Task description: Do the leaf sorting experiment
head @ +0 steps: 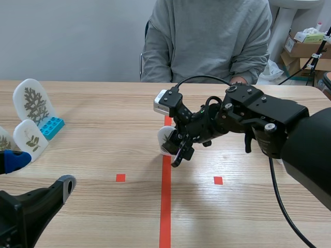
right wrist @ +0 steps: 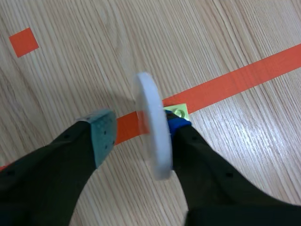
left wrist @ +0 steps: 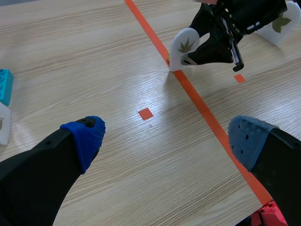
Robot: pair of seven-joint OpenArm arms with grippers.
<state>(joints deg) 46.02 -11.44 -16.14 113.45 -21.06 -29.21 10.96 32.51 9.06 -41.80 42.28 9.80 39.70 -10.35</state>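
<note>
Nearest the robot, the left gripper [left wrist: 167,139] hangs well left of the long orange tape line [head: 165,206], its blue-padded fingers spread wide and holding nothing. Farther along, right on that line, the right gripper [right wrist: 140,132] straddles the leaf card [left wrist: 185,46]. One pad lies against the card's face and the other stands a little off it, so the claw is narrow but not clamped.

Whether this is a pick or a placement, it would likely go best with both pads square on the flat faces, low near the yellow-green base [right wrist: 178,111]. Any move should be kept straight so the card does not tip.

The card is a white rounded tablet standing on edge, bearing a small olive, fingered leaf. Far left of the line stands a branching-leaf card [head: 34,101] beside a blue brick [head: 51,126].
</note>
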